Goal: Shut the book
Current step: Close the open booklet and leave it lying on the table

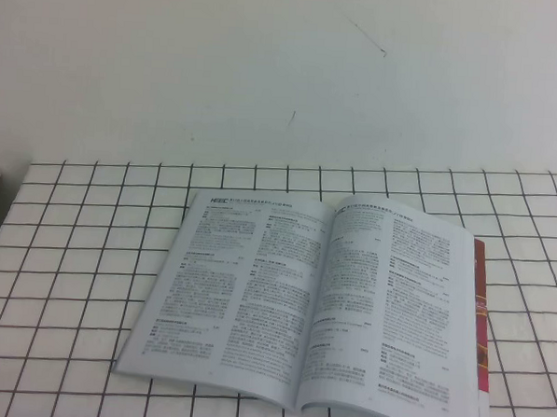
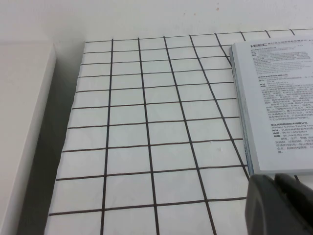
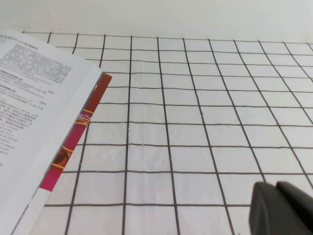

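Your book lies open on the surface, left gripper near its left edge, right gripper beyond its right, openings impossible to tell; scoop too shallowly and you could shove it, not fold it.

book: matt paper | table: perhaps cloth | left tool, right tool: matt

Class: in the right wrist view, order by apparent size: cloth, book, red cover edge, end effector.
Cloth
Book
Red cover edge and right end effector over bare cloth: unranked, alike, the latter nearest camera.
Left end effector by the book's left page.
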Available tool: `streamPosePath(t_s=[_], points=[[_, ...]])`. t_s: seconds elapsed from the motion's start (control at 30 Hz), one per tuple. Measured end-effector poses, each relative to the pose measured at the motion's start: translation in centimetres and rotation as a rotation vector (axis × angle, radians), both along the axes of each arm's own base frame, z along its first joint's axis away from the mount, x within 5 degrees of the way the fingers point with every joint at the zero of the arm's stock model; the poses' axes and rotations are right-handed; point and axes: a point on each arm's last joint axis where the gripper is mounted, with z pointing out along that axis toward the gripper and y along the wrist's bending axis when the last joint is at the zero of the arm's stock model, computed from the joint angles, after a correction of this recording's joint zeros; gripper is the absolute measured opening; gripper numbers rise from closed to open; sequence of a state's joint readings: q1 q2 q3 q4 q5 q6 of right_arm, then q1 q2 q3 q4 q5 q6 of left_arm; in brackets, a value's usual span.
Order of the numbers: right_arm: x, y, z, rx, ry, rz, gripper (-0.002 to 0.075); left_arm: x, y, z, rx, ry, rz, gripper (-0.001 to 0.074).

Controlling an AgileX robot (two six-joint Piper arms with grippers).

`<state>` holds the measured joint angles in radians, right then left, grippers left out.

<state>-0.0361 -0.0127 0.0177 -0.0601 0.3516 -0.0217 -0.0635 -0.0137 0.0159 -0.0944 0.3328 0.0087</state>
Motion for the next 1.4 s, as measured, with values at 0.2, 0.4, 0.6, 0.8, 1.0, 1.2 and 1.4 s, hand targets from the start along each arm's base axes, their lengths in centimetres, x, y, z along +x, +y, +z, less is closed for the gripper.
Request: streamPosePath(t_s=[0.2,0.4,0.6,0.8,1.0,1.2,1.4], points=[[0.0,0.0,0.0,0.0,0.0,0.0,-0.0003,0.0,0.0,0.0,0.0,0.0,0.0,-0.0004],[0.0,0.0,0.0,0.0,0.0,0.0,-0.0003,0.0,0.0,0.0,0.0,0.0,0.0,-0.0004],[0.0,0.0,0.0,0.0,0.0,0.0,-0.0003,0.0,0.0,0.0,0.0,0.0,0.0,-0.0004],[0.0,0.04,0.0,0.0,0.0,0.009,-0.0003,0.0,0.0,0.0,0.0,0.0,0.0,-0.0004],[0.0,0.04,0.0,-0.003,0.0,0.011,-0.0003,0.0,0.01,0.0,0.002,0.0,0.0,-0.0004],[0.0,0.04,0.0,-0.003,0.0,0.011,-0.0003,0.0,0.06,0.0,0.019,-0.001,0.001,-0.0004],[0.0,0.04,0.0,-0.003,0.0,0.011,-0.0003,0.01,0.06,0.02,0.021,-0.004,0.001,-0.0004]])
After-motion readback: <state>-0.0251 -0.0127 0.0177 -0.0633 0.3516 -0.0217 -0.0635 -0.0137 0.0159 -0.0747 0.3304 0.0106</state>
